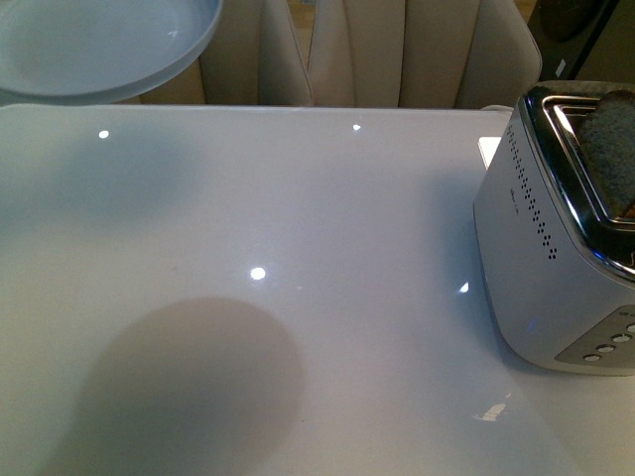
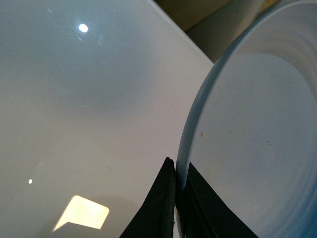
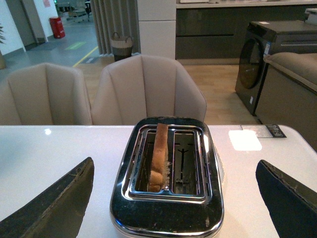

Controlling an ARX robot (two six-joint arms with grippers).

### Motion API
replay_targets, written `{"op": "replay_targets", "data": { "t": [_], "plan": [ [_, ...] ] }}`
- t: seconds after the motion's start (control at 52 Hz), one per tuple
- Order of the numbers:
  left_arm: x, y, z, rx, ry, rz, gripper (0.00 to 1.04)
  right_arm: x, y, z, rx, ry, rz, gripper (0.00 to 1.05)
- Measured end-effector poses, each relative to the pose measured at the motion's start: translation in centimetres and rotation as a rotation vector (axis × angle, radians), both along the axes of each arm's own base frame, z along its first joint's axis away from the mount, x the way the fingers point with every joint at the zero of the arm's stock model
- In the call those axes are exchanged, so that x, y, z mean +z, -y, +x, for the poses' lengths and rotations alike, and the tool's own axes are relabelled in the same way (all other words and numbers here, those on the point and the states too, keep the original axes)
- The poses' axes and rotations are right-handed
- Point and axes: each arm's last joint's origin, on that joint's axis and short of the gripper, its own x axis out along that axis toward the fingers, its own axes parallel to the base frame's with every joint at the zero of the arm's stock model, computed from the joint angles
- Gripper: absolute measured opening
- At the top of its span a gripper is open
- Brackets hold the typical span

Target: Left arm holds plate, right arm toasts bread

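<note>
Pinches the plate aloft, hovers open over the toaster.
Clamps left claw (image 2: pixel 176 173) on the plate (image 2: pixel 257 124) rim, clear of the surface (image 1: pixel 298 198), likely ready for toast; spreads right claw (image 3: pixel 174 163) wide and empty above the toaster (image 3: pixel 168 218), bread (image 3: pixel 159 153) upright in one slot (seemingly not pushed down). Glossy white underneath; beige chairs (image 3: pixel 148 89) beyond.

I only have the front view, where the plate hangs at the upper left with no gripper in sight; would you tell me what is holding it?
Observer: The left gripper is shut on the plate, its two fingers pinching the rim.
Operator: Thank you. How many toaster slots are filled?
Observer: One. The bread stands in one slot of the toaster; the other is empty.
Operator: And the right gripper?
Observer: The right gripper is open and empty, facing the toaster.
</note>
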Motion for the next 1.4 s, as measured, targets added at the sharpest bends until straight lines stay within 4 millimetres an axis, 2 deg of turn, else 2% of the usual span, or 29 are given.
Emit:
{"op": "replay_targets", "data": {
  "t": [0.058,0.135,0.308,0.423,0.731,1.115,1.404],
  "plan": [
    [-1.2,-1.5,-0.2,0.011,-0.014,0.021,0.03,0.0,0.0,0.0,0.0,0.0,0.0,0.96],
    [-4.0,-3.7,-0.9,0.033,-0.066,0.05,0.03,0.0,0.0,0.0,0.0,0.0,0.0,0.96],
    [-7.8,-6.1,-2.0,0.043,-0.133,0.062,0.03,0.0,0.0,0.0,0.0,0.0,0.0,0.96],
    [-9.4,-7.2,-2.3,0.052,-0.147,0.067,0.03,0.0,0.0,0.0,0.0,0.0,0.0,0.96],
    [-13.5,-9.1,-2.1,0.031,-0.202,0.074,0.03,0.0,0.0,0.0,0.0,0.0,0.0,0.96],
    [-17.1,-11.2,-0.3,-0.014,-0.203,0.089,0.03,0.0,0.0,0.0,0.0,0.0,0.0,0.96],
    [-19.3,-11.7,-0.5,-0.039,-0.244,0.099,0.03,0.0,0.0,0.0,0.0,0.0,0.0,0.96]
  ]
}}
